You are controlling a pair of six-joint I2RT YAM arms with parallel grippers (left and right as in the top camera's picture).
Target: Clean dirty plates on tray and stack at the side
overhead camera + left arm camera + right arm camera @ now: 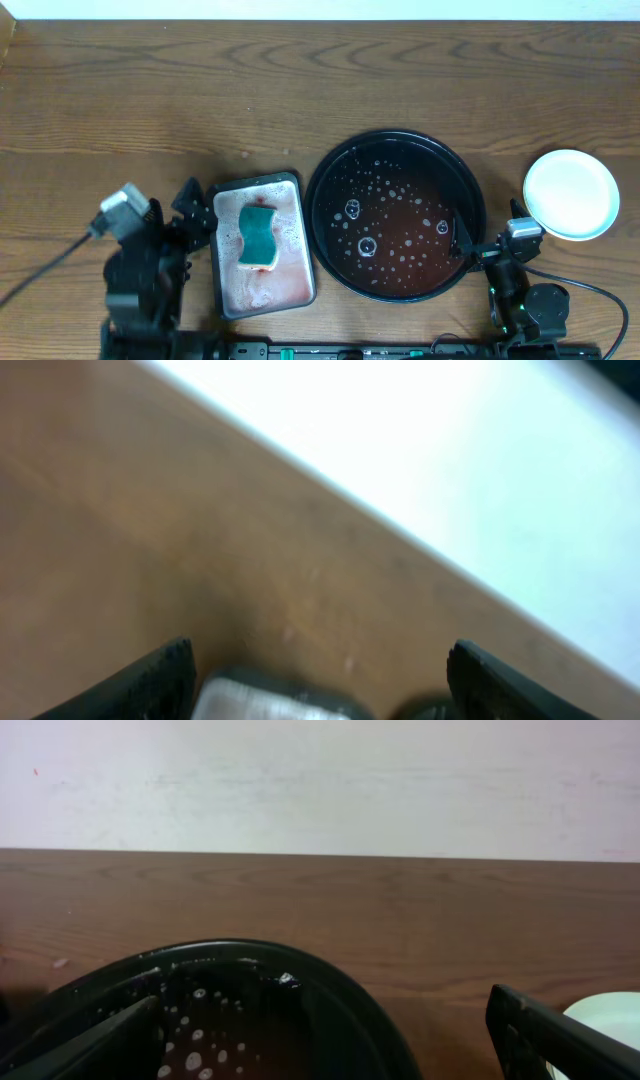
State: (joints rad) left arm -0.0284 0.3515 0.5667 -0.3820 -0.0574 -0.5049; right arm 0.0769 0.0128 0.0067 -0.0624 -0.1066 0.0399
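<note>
From above, we see the black tray (pixel 320 190) mid-worktop (pixel 200 90), with a white plate (pixel 571 194) beside it on the right. Left wrist: our left pincer (pixel 320 685) is released over bare wood. Right wrist: our right pincer (pixel 325 1040) is released, spread across the tray's rim.

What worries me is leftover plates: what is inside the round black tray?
The tray holds only reddish liquid dotted with white bubbles; no plate shows in it. The right claw covers a small stretch at its right edge.
</note>
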